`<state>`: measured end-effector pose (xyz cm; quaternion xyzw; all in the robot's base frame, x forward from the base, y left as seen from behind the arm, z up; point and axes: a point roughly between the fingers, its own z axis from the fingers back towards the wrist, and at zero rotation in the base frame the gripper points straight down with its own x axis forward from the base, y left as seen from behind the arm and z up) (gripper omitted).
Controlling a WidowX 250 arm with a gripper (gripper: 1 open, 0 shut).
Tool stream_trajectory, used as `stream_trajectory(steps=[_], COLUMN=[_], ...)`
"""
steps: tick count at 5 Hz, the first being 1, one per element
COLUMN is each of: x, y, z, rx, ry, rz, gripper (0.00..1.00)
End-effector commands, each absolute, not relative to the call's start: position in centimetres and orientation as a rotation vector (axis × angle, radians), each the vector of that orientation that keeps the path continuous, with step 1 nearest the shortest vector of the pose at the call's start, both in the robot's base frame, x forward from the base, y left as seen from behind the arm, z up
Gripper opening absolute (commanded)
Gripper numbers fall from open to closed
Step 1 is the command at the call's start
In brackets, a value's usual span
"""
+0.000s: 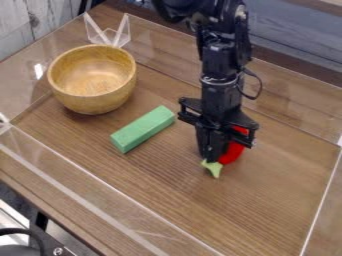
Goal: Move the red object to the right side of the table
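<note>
Bowl (92, 79) of pale wood sits at the far left of the table (160, 200), upright, its round hollow facing up and its rim near the low clear wall that edges the tabletop on that side. Behind it, at the back corner, a small clear upright piece of acrylic (108, 33) rises with two pointed tips. To the right of the bowl, and well apart from it, a green rectangular block (143, 128) lies flat on the brown wood grain, set at a slant so that its near end points toward the lower left and its far end toward the upper right. Just beside the block's far end stands the black arm (221, 50), which comes down from the top of the view and ends in the gripper (217, 150), pointing straight down at the tabletop. The jaws are drawn together, clamped on the red object (230, 151), whose rounded red body shows on the right side of the fingers while its light green leafy end (213, 167) pokes out below them, at or just above the wood; whether it touches the surface cannot be told from this angle. The red object is thus in the middle-right part of the table, right of the block and still clear of the acrylic wall (321, 215) along the right edge. A dark streak of grain runs across the wood beyond the arm.
</note>
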<state>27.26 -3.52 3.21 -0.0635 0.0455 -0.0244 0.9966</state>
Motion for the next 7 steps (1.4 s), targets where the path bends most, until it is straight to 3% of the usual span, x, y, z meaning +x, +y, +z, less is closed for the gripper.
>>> stream_trajectory(steps=[1,6,7], x=[28.16,28.66,28.70], y=[-3.16,-2.89,-2.84], z=[3.69,3.11,3.16], rx=[-0.124,-0.125,-0.124], ry=[0.060,0.075,0.078], rz=[-0.038,-0.028,-0.026], gripper=[0.00,0.00,1.00])
